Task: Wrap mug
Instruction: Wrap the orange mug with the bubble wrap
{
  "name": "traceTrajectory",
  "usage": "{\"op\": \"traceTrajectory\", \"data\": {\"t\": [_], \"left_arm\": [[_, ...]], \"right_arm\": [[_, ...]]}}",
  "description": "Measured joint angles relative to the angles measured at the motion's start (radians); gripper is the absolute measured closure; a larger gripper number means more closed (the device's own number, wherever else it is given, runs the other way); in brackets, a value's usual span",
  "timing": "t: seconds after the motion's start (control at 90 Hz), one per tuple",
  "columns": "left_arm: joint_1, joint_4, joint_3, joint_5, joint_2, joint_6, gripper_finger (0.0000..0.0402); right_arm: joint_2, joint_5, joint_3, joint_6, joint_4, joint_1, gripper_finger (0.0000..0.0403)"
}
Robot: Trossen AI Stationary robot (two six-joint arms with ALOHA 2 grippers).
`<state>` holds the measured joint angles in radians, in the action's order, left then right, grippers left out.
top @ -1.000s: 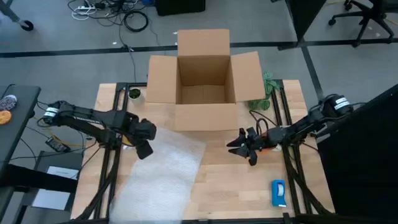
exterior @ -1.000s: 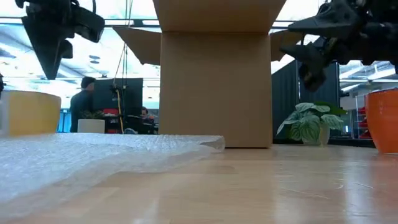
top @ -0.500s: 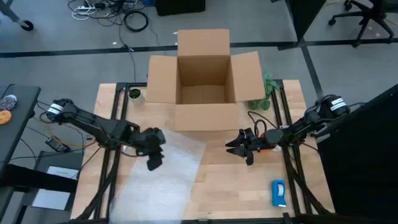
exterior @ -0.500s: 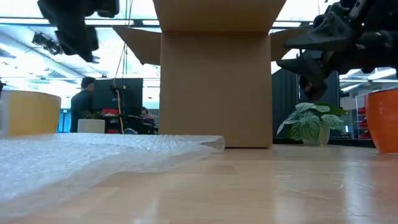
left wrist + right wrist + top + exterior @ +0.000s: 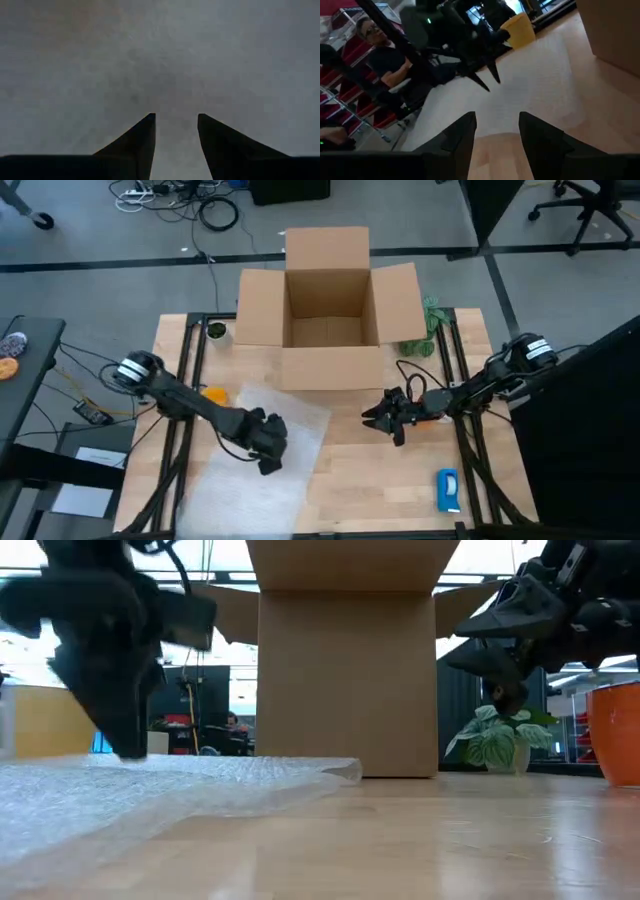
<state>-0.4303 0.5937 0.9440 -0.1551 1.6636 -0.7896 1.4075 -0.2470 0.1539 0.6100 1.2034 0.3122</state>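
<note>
The orange mug stands on the table's right part; in the high view only a sliver of the mug shows under my right arm. A sheet of bubble wrap lies flat on the table's near left. My left gripper is open and points down over the sheet's middle, its tips low above the wrap. My right gripper is open in the air left of the mug, with nothing between its fingers. My left gripper has its fingertips close to the bubble wrap's top surface. I cannot tell whether they touch it.
An open cardboard box stands at the table's far middle. A yellow mug stands at the wrap's far left corner. A flat blue-and-white object lies near right, a small plant far right. A person sits beyond the table.
My left gripper has swung from the table's left side toward its right and near edges and has come down over the middle of the bubble wrap. The wrap and the mug have stayed in place.
</note>
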Motion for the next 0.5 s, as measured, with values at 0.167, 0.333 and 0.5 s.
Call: {"op": "traceTrajectory", "data": {"t": [0.167, 0.333, 0.5], "left_arm": [[-0.001, -0.006, 0.006, -0.009, 0.074, 0.000, 0.0275], [-0.001, 0.002, 0.005, -0.008, 0.062, 0.000, 0.0343], [0.000, 0.053, 0.008, -0.022, -0.006, 0.010, 0.0391]], "right_arm": [[0.000, 0.000, 0.000, 0.000, 0.000, 0.000, 0.0268], [0.000, -0.009, 0.008, 0.000, 0.011, 0.000, 0.0268], [0.000, 0.004, 0.069, -0.020, 0.010, 0.000, 0.0268]]}}
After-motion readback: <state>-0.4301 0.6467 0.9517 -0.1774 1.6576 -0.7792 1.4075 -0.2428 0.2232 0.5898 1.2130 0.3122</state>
